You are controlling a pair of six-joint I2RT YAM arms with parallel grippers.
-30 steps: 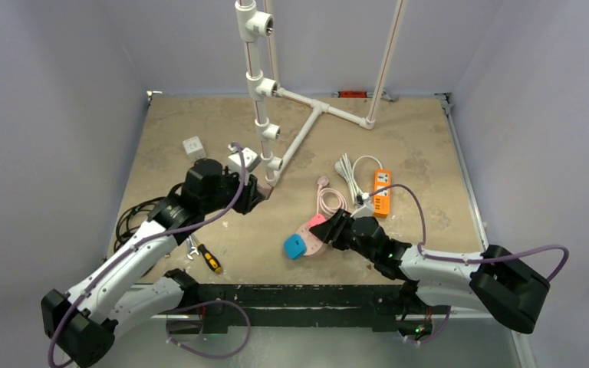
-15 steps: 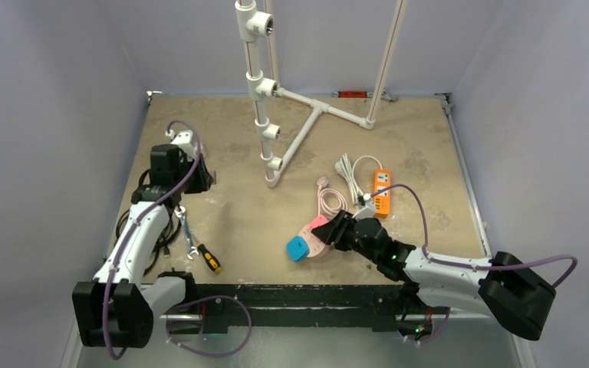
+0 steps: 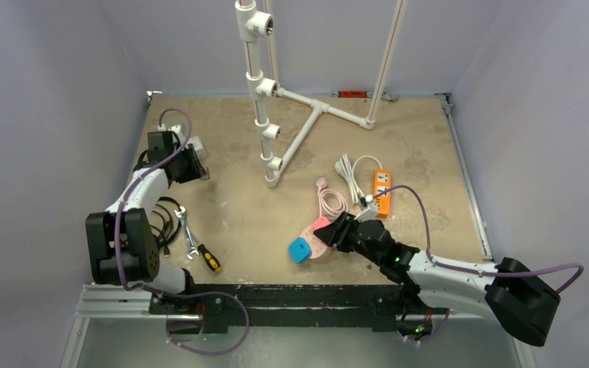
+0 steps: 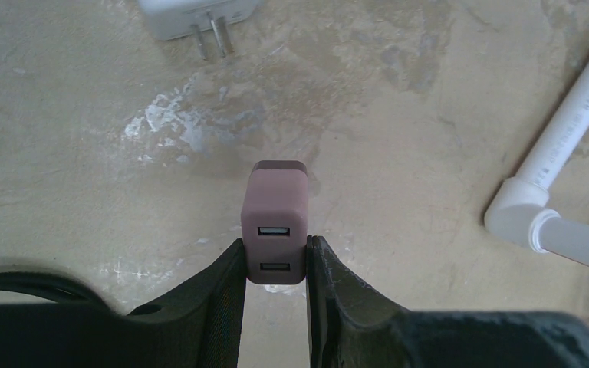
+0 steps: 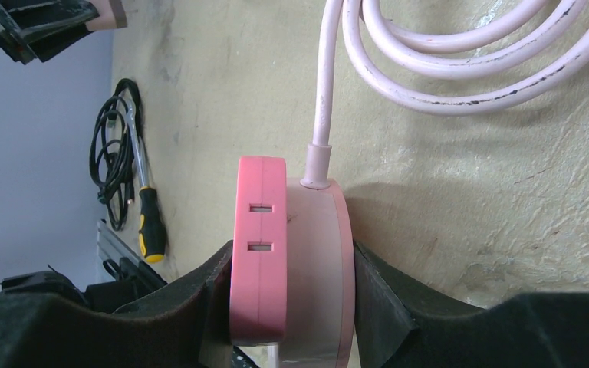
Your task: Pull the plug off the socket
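Left gripper [image 4: 274, 247] sits far-left above the counter [image 3: 414, 153], jaws clenched on the mauve plug [image 4: 274, 207]. I see its USB ports facing the wrist cam. Plug is off the socket [image 5: 318, 245] and well apart from it. Right gripper [image 5: 290, 264] is near front centre, jaws clamping the pink socket by its flat faces, with the cord [image 5: 323, 100] coiled beyond. White adapter [image 4: 192, 11] lies beyond the plug. The plug is held clear of the counter.
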